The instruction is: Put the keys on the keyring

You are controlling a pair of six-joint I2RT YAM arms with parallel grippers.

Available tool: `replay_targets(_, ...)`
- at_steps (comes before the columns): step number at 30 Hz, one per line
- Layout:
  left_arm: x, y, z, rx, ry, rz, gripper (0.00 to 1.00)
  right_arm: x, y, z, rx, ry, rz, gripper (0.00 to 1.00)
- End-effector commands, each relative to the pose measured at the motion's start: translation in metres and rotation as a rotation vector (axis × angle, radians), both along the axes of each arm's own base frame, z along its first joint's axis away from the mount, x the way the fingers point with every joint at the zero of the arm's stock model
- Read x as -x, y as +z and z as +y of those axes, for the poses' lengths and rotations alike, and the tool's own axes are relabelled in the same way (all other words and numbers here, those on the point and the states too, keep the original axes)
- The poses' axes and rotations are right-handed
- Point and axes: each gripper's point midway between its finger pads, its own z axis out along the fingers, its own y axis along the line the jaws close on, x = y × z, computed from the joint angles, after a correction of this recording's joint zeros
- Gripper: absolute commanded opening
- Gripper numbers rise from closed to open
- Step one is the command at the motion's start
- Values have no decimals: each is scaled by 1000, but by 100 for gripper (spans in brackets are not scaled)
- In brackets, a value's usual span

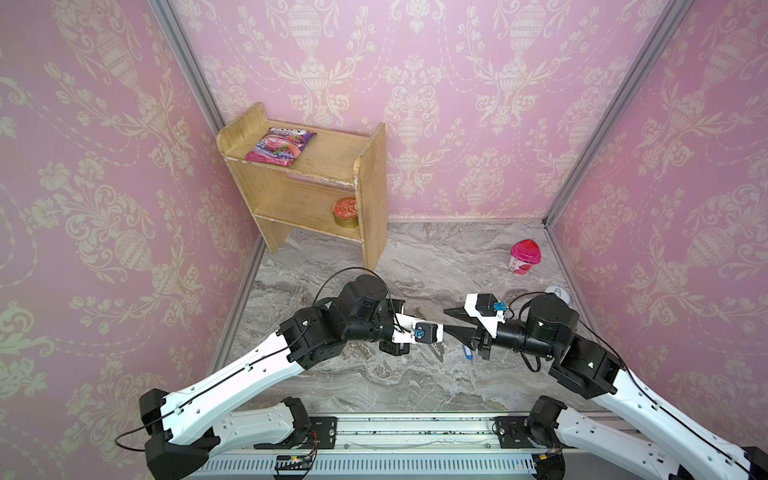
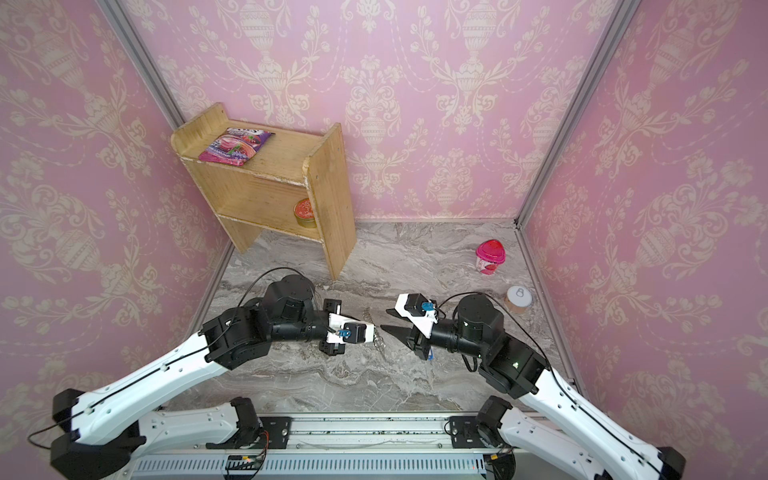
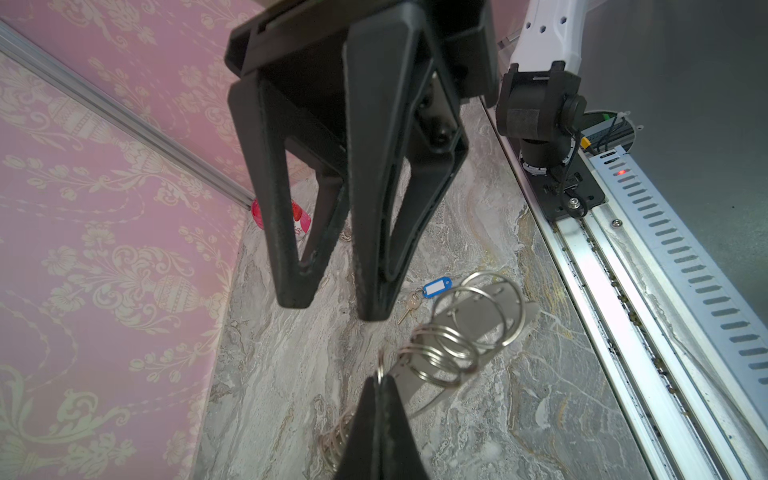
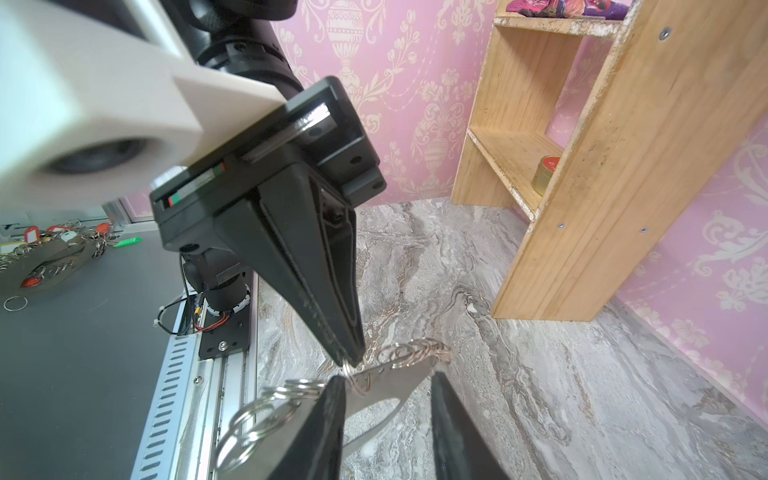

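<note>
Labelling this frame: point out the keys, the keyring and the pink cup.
The keys (image 3: 436,286), left wrist view, blue tag's white label.
The keyring (image 4: 399,380), right wrist view, bare metal plate.
Pink cup (image 1: 525,250), a top view, its lid.

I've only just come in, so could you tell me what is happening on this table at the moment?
The left tool is shut on one of the small rings of the keyring, holding that end of the plate raised above the marble table. The right tool is open close to the plate and grips nothing. The keys, with their blue tag, lie loose on the table nearby, so no key is on a ring yet.
</note>
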Motion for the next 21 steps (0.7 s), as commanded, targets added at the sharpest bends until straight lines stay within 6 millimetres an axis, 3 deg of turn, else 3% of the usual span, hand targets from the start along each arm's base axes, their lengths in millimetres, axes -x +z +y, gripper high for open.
replay_targets(1,2,7,-4,35,-29,-28,0,3,-7,5,5,38,17,34)
replay_targets(14,5,17,-4,88,-50,-18,0,4,-13,11,16,71,40,30)
replay_targets(21,8,22,-4,107,-61,-11,0,1,-15,13,19,65,35,22)
